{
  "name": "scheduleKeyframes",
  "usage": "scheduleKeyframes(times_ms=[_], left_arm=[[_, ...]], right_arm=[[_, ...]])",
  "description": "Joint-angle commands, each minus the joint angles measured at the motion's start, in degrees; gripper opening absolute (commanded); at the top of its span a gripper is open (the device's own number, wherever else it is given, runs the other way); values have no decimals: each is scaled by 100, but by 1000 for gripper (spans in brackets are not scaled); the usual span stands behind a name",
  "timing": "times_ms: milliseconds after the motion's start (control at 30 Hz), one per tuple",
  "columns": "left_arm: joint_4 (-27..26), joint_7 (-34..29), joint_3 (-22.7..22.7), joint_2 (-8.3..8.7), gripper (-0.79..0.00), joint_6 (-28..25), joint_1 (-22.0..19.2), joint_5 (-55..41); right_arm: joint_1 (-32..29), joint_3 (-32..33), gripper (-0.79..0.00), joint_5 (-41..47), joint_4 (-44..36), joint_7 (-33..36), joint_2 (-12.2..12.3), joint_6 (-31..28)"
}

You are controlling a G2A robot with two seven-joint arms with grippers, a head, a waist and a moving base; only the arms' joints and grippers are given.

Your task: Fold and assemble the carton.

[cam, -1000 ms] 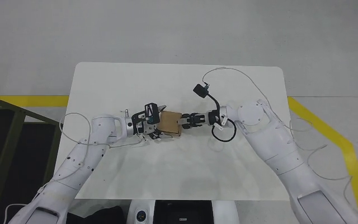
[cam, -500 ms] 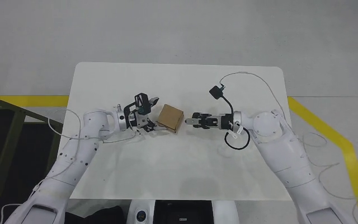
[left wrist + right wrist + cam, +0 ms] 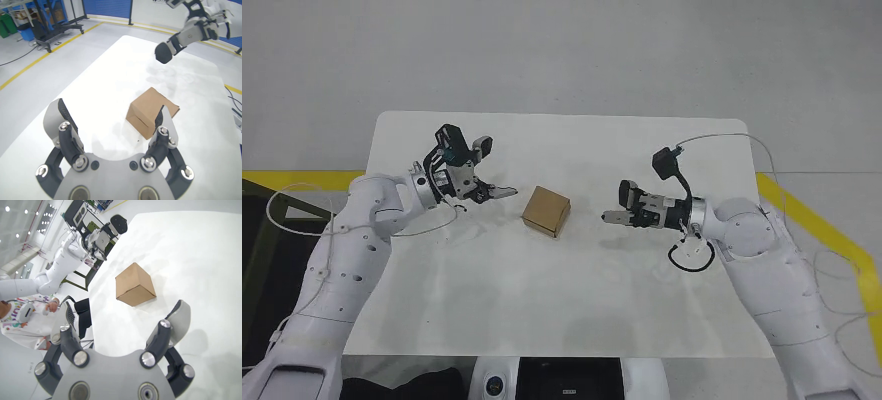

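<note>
The carton (image 3: pixel 546 210) sits closed on the white table (image 3: pixel 572 300), about at its middle and a shade toward the 12 o'clock edge, turned slightly askew to the table's sides. It rests flat and nothing touches it. Bare tabletop lies all round it, with the widest stretch toward 6 o'clock and a narrower band toward 12. The left gripper (image 3: pixel 504 189) hangs at about 10 o'clock from the carton, near it but apart, its fingers spread wide. From its own wrist, the left gripper (image 3: pixel 111 106) looks along the table at the carton (image 3: pixel 151 115), which shows a seam on the facing side, and one fingertip overlaps the carton's edge only in the line of sight. The right gripper (image 3: pixel 610 214) is at 3 o'clock from the carton, also apart from it, with a strip of bare table between. In its wrist view the right gripper (image 3: pixel 122 309) has its fingers well apart, and the carton (image 3: pixel 135 285) stands just beyond them with a corner turned toward it. The two grippers face each other across the carton, and neither arm crosses the other's side. A thin white cable (image 3: pixel 722 134) from the right arm loops over the table toward the 2 o'clock corner, well away from the carton. A yellow floor stripe (image 3: pixel 262 181) runs past the 9 o'clock edge.
</note>
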Motion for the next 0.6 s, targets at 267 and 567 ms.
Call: scheduleKeyframes(times_ms=[267,567], left_arm=[[97,-538,-486,60,0,612,-26,-676],[209,-684,-855,94,0,1124,-231,-976]], right_arm=[[-386,1111,0,-2033,-736,-1167,206,-437],[-787,1630,0,-3789,-1337,-2623,250,114]])
